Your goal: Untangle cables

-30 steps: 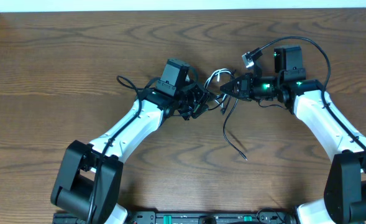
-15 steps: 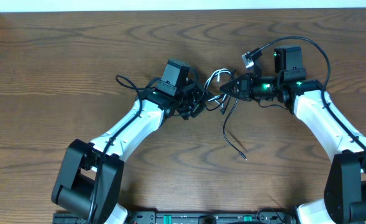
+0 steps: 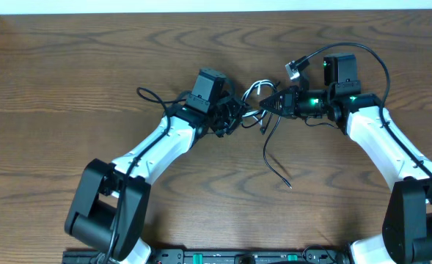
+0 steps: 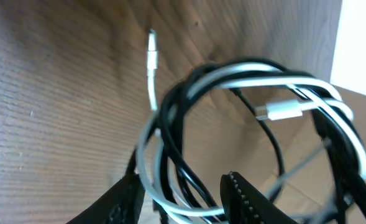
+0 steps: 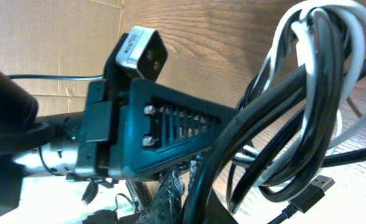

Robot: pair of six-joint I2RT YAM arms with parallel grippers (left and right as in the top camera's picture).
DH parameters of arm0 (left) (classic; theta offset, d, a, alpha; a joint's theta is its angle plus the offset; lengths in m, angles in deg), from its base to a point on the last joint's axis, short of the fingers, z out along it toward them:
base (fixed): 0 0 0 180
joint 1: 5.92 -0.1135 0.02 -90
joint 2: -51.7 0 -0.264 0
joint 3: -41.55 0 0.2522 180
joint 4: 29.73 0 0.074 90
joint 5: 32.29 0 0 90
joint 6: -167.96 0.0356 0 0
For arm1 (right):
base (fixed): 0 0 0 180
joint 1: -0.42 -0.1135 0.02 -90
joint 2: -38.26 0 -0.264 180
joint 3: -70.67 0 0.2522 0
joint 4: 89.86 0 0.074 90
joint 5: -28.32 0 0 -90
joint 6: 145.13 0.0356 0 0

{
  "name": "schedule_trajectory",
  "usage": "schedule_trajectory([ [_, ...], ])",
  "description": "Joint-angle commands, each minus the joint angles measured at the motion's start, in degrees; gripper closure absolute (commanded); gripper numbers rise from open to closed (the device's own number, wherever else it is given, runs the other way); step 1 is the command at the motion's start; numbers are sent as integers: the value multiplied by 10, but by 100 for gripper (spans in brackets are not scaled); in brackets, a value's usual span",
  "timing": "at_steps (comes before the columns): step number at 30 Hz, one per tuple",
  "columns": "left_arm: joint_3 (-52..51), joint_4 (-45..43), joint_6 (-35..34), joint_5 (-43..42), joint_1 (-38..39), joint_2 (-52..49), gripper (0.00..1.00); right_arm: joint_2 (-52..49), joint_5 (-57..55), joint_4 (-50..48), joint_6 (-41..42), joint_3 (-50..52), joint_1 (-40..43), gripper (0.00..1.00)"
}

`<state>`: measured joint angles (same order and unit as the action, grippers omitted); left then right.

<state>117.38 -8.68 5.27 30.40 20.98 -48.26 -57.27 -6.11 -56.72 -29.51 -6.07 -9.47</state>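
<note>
**Figure. Two-arm grasp on a knotted pair of cables, bases at 6 o'clock.**

Nearest the bases, the free tail of the black cable (image 3: 265, 154) hangs slack above the worktop (image 3: 69, 73). It runs toward 5 o'clock from the knot. Nothing holds it, so it is probably left loose to slide out as the loops open.

Farther in, the left arm (image 3: 164, 139) reaches from 7 o'clock and the right arm (image 3: 370, 128) from 4 o'clock. They meet at mid-worktop, with the cables (image 3: 256, 99) bunched between them.

- **Left jaws, at 9 o'clock of the knot:** they stand part-way apart, with strands of both cables between them. The left wrist view does not show whether they pinch these strands or merely straddle them.
- **Right jaws, at 3 o'clock of the knot:** they are fully closed. Black loops crowd against them in the right wrist view, so they appear to anchor a strand, though the pinch itself is hidden.

The opposed placement suggests that one side anchors the knot while the other draws strands away.

At the far side, toward 12 o'clock, the white cable (image 4: 282, 111) coils through the black loops. One of its plugs sits inside the coil, and the other points away over bare wood. The two cables are interlaced, so the separation is judged to be at an early stage.
</note>
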Motion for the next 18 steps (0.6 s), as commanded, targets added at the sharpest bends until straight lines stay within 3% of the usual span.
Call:
schedule_trajectory([
  [1,-3,-3,-18,8,3,-18,61,-2,18,-3,-9,2,-3,99],
  [5,-3,-3,-15,8,0,-18,75,-2,15,-3,-11,2,-3,99],
  [8,-3,-2,20,7,-17,-18,92,-2,11,2,-31,2,-3,99],
  [18,-3,-1,210,-180,-118,-17,93,-2,-148,54,-56,2,-3,99],
])
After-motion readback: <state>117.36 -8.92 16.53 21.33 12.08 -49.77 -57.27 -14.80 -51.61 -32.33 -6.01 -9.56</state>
